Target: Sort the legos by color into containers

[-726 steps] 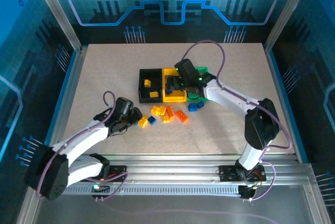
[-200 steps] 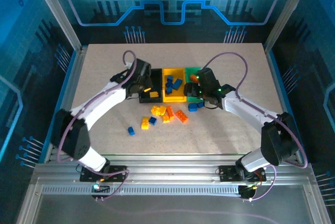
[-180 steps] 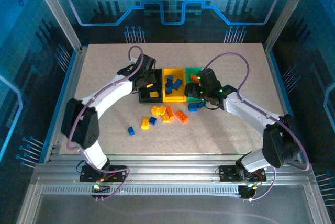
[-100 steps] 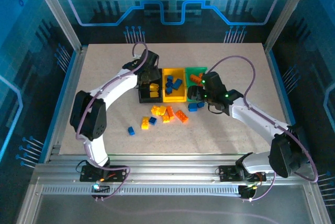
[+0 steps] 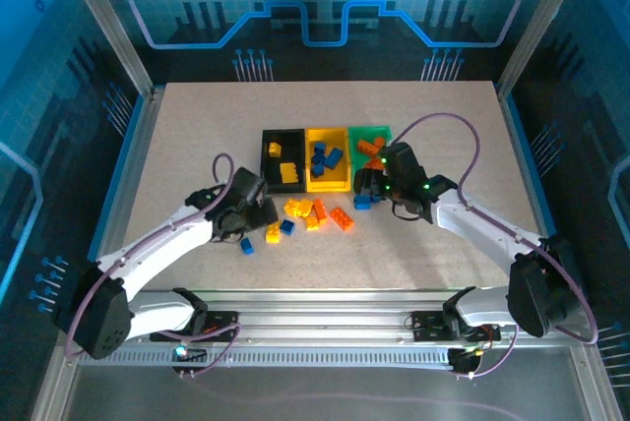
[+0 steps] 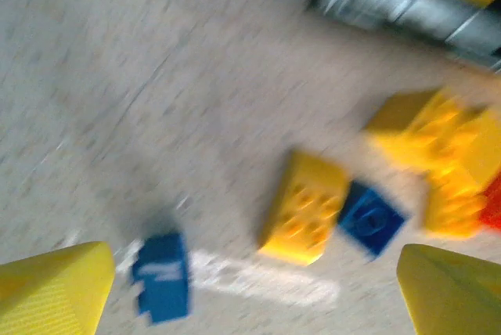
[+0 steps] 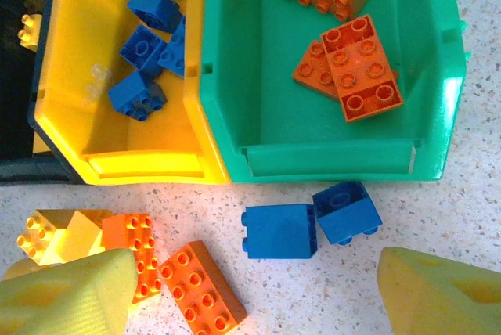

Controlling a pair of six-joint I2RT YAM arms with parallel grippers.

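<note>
Left gripper (image 6: 250,292) is hanging wide open and empty over a small blue plastic brick (image 6: 160,276) and a yellow plastic brick (image 6: 304,206). The loose brick pile (image 5: 313,214) is sitting in front of the black plastic bin (image 5: 264,170), yellow plastic bin (image 7: 141,147) and green plastic bin (image 7: 258,77). Right gripper (image 7: 254,296) is hovering with its jaws spread, holding nothing, above two more blue bricks (image 7: 279,231) just beside the green one.

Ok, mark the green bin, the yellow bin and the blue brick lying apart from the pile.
green bin (image 7: 266,100), right wrist view, bare floor.
yellow bin (image 7: 141,165), right wrist view, near wall.
lone blue brick (image 6: 162,276), left wrist view, middle of its visible face.
</note>
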